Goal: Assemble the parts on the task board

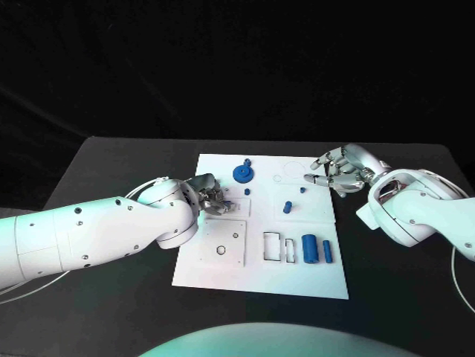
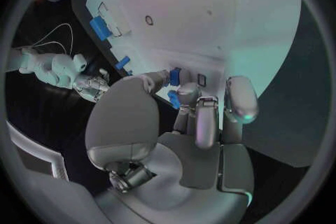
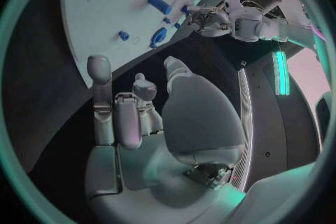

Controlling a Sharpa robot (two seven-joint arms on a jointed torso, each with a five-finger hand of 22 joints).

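The white task board [image 1: 261, 271] lies mid-table. My left hand [image 1: 212, 195] is at the board's left edge, and its thumb and fingers [image 2: 198, 117] pinch a small blue part [image 2: 174, 76] just over the board beside a small slot. My right hand [image 1: 343, 169] hovers over the board's far right corner, fingers loosely bent and apart, holding nothing [image 3: 133, 117]. A round blue part [image 1: 244, 174] sits at the far left of the board. Short blue pegs [image 1: 287, 206] stand mid-board. Two blue cylinders [image 1: 310, 248] lie near the right edge.
Rectangular recesses [image 1: 271, 247] and a square outline with holes [image 1: 225, 249] mark the near half of the board. Black table [image 1: 108, 163] surrounds the board on every side. A white cable [image 1: 140, 186] loops by my left wrist.
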